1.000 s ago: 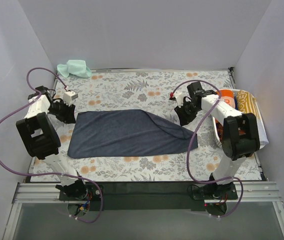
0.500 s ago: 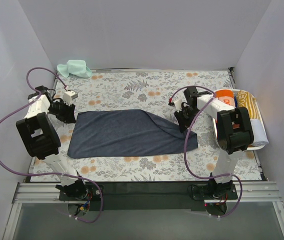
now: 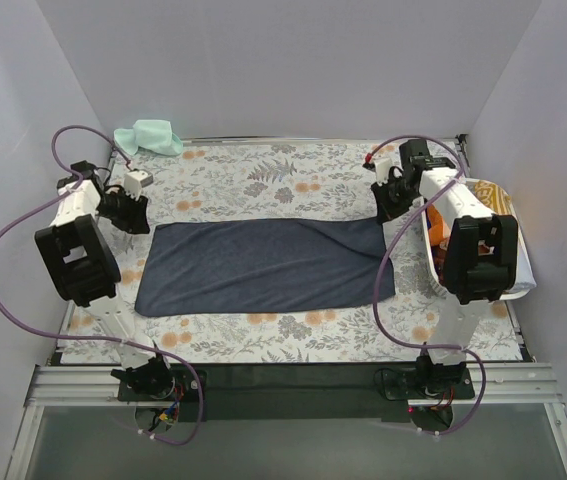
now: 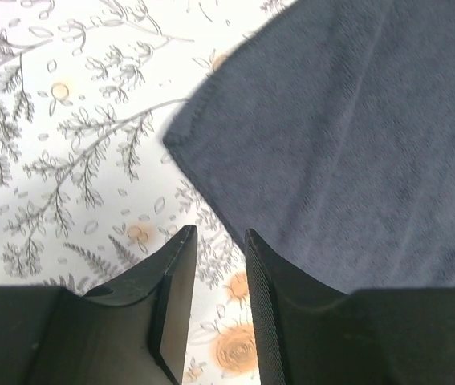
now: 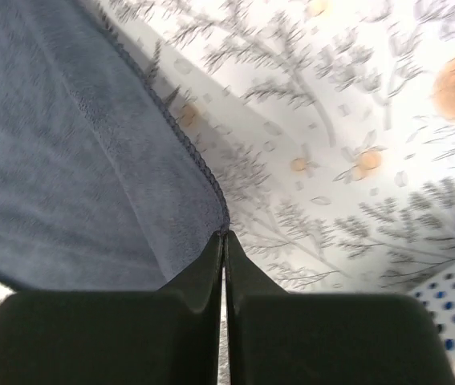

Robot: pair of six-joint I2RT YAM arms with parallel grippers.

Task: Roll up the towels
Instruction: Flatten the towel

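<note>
Right wrist view, right hand (image 5: 224,234) clamping navy towel (image 5: 75,160) edge, left hand (image 4: 219,233) slightly parted, empty, beside its corner.

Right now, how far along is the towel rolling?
Early. Done: the navy towel lies spread flat on the floral cover. In hand: the right gripper is shut on its far right corner; the left gripper hangs partly open beside the far left corner, holding nothing. Left: no roll is started, the mint towel sits bunched at the back, and more wait in the basket.
</note>
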